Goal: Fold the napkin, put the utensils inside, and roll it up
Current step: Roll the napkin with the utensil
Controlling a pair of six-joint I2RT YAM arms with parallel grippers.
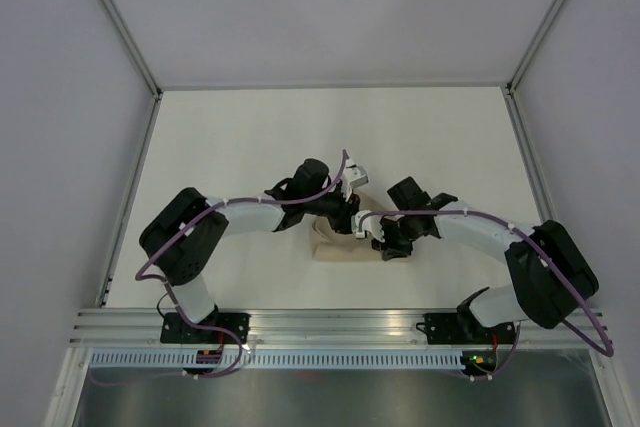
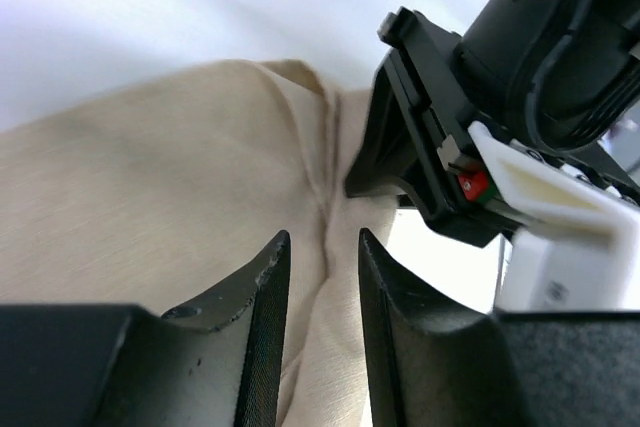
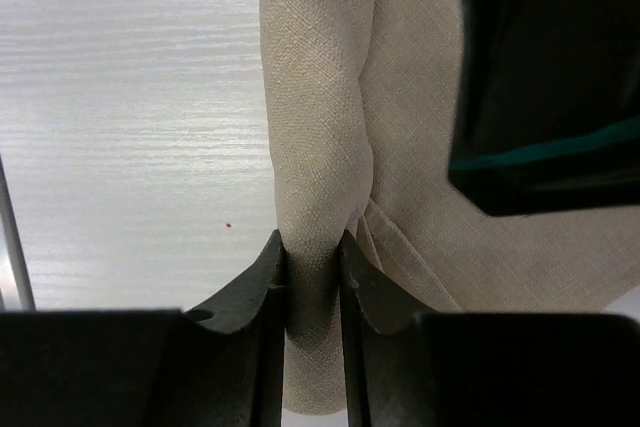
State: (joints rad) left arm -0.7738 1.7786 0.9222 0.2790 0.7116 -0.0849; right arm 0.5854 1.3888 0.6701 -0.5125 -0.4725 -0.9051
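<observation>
The beige napkin (image 1: 335,247) lies rolled and bunched on the white table between my two arms. My right gripper (image 3: 312,242) is shut on the rolled edge of the napkin (image 3: 315,97), which fills the gap between its jaws. My left gripper (image 2: 322,242) is opening above the napkin (image 2: 150,167), with nothing between its fingers. In the top view the left gripper (image 1: 350,219) and the right gripper (image 1: 385,245) meet over the cloth. The utensils are hidden.
The right arm's black and white wrist (image 2: 480,147) sits close in front of the left gripper. The left arm's dark body (image 3: 540,77) hangs over the cloth. White table (image 1: 250,147) spreads behind, with metal frame posts (image 1: 130,187) at the sides.
</observation>
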